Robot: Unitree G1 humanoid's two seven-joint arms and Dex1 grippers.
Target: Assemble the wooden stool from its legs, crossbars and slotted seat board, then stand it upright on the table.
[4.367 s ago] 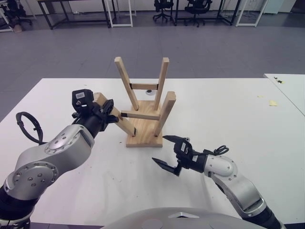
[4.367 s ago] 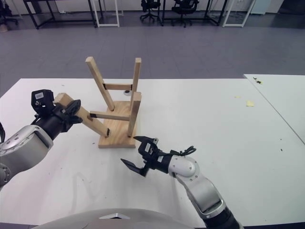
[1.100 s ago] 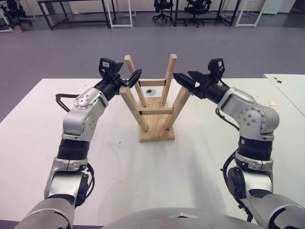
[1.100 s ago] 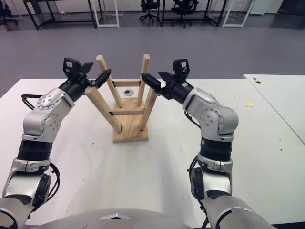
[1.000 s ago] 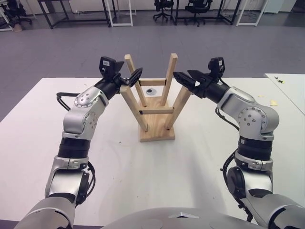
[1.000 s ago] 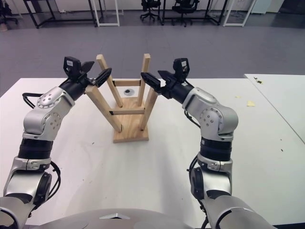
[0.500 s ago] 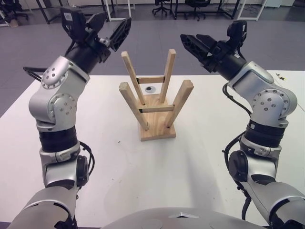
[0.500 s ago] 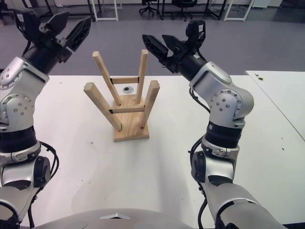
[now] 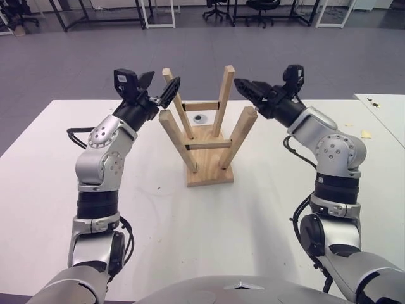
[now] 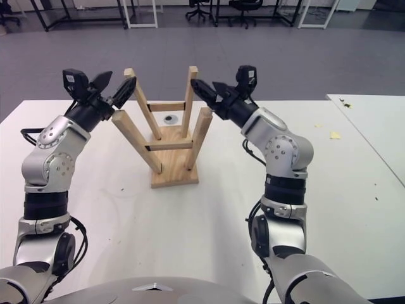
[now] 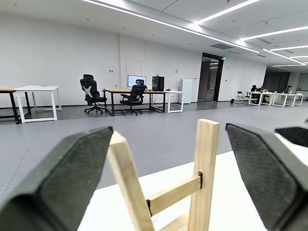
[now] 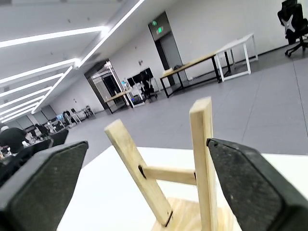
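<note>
Both end effectors stood with their fingers spread apart and held nothing: the left end effector (image 9: pixel 158 87) hung at the left side of the stool (image 9: pixel 206 145), level with the tops of its two left legs, and the right end effector (image 9: pixel 245 88) hung at the stool's right side, just above the top of the near right leg (image 9: pixel 237 140). Whether any finger touched wood could not be told. The stool rested upside down on the white counter (image 9: pixel 190 221), its seat board (image 9: pixel 211 175) flat on the surface and its four legs pointing up and leaning outward, joined by crossbars (image 9: pixel 207 145). Nothing like a box or tray belonged to the job; the seat board served as the only holder, with all four leg ends set into it. A small dark round fitting (image 9: pixel 201 118) sat in the counter just behind the stool. Assembly looked finished, so turning the stool over seemed to be what remained. The main risk appeared to be the joints: gripping near the leg tops and lifting might draw a leg out of the board if the fit was loose. Slanted legs might also slide between the fingers, and an uneven lift by the two arms could twist the frame or tip the stool onto its side.
</note>
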